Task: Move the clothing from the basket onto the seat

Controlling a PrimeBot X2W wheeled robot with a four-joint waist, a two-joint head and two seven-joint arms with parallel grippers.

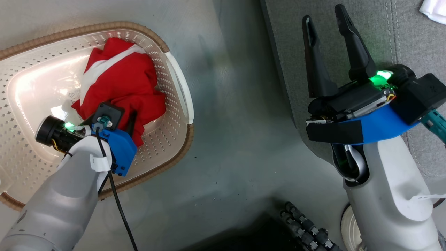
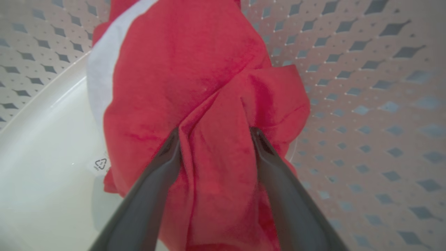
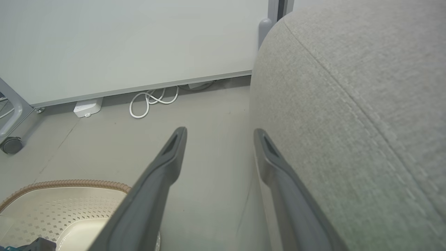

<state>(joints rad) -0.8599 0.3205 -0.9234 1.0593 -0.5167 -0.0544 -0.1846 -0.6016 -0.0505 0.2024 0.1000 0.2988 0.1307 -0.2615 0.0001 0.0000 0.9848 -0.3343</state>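
Red clothing between spread left fingers; right fingers spread; recycling-triangle label.

Catalogued: a triangular recycling mark, its inner figure too small to be read, is printed on a small pale label sticker on the glossy bottom of the cream-white perforated plastic basket. Tiny dark writing on a white paper tag fixed to the pale grey right forearm cannot be made out.

The basket was cut off at the head view's left edge, and a white thing on the seat was cropped beyond telling.
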